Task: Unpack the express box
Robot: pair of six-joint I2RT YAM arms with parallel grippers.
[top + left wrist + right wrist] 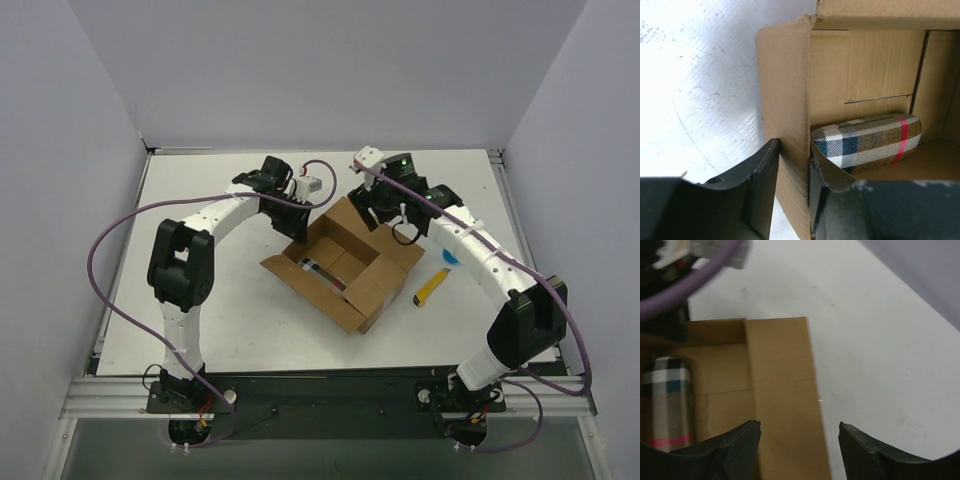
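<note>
Presently the left fingers point(762, 190) pinch a wall of the open express box point(340, 268), plaid case point(865, 142) just inside them; the right fingers point(737, 447), spread over a flap point(782, 390), should reach in squarely.

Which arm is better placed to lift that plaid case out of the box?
Probably right. The left tool grips the express box by a wall; the right tool hangs open above a flap, near the plaid case.
</note>
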